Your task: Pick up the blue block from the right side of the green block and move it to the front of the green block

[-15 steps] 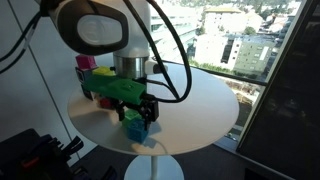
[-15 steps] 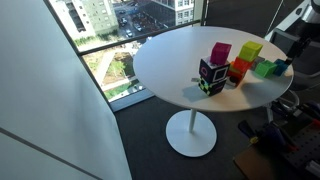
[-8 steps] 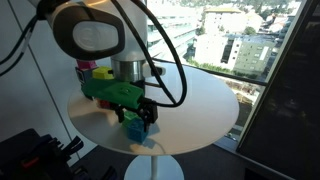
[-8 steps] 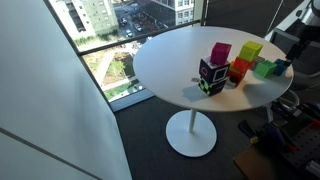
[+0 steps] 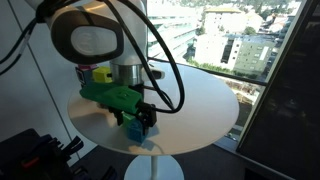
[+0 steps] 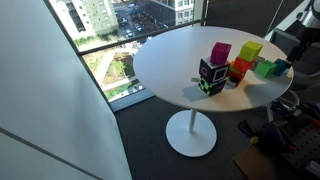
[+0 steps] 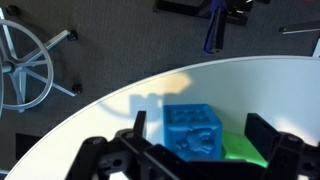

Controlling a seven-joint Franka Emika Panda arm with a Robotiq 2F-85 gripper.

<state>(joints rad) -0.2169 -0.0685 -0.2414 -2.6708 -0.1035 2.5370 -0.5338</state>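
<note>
The gripper (image 5: 141, 120) has eased slightly lower over the blue block (image 7: 192, 132), jaws spread wide and empty, the block on the table (image 7: 100, 125) against the green block (image 7: 240, 150), so lowering further looks next.

- One blue block (image 7: 193, 130).
- One green block (image 7: 238, 150).
- One round white table (image 6: 165, 60).
- One magenta block (image 6: 220, 52), one orange block (image 6: 238, 70), one yellow block (image 6: 250, 50).
- One dark patterned cube (image 6: 211, 76).
</note>
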